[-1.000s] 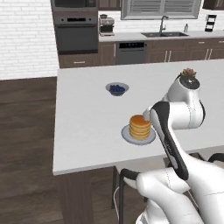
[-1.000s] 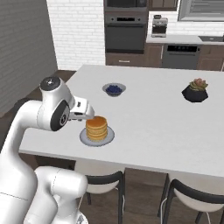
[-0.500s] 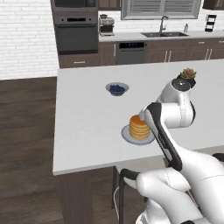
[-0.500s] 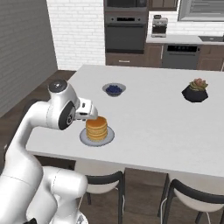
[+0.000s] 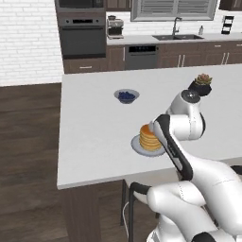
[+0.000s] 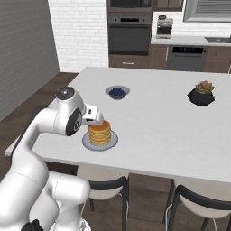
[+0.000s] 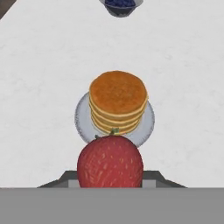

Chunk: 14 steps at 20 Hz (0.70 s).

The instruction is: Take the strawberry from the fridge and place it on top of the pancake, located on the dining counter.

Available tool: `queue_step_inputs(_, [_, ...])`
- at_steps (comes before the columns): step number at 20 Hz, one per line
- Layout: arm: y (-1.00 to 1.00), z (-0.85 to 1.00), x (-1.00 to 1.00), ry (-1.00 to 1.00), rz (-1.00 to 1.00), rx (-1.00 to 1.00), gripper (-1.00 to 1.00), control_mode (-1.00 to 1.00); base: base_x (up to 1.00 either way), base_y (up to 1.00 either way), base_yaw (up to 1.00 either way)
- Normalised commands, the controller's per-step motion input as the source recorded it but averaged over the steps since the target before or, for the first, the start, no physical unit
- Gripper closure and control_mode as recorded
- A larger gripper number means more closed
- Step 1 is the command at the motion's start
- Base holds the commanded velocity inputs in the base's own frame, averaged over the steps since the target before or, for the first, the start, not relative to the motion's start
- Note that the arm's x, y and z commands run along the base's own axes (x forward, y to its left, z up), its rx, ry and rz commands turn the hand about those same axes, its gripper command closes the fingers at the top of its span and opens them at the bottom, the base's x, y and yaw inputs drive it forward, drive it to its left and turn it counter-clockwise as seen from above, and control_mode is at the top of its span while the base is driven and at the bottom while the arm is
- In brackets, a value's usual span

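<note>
A: What is held, and where?

B: The strawberry (image 7: 110, 160) is clamped between the jaws of the gripper (image 7: 111, 177), just short of the pancake (image 7: 118, 101), which sits on its plate (image 7: 82, 114) on the counter (image 5: 90, 137).

A: What may fail from here?

B: If the jaws are opened before the fruit is centred over the stack, it may be dropped onto the plate rim. A round fruit may also roll off the flat top if released from too high. The bowl (image 5: 126, 96) and the plant (image 5: 200, 85) lie well apart and are unlikely to be disturbed.
</note>
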Motion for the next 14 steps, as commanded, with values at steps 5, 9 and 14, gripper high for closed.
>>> queue_step_inputs(5, [-0.02, -0.07, 0.38, 0.00, 0.00, 0.00, 1.00, -1.00, 0.00, 0.00, 0.00])
queue_step_inputs(9, [-0.01, -0.05, 0.30, 0.00, 0.00, 0.00, 1.00, -1.00, 0.00, 0.00, 0.00])
queue_step_inputs(14, [-0.02, -0.15, 0.29, 0.00, 0.00, 0.00, 1.00, -1.00, 0.00, 0.00, 0.00])
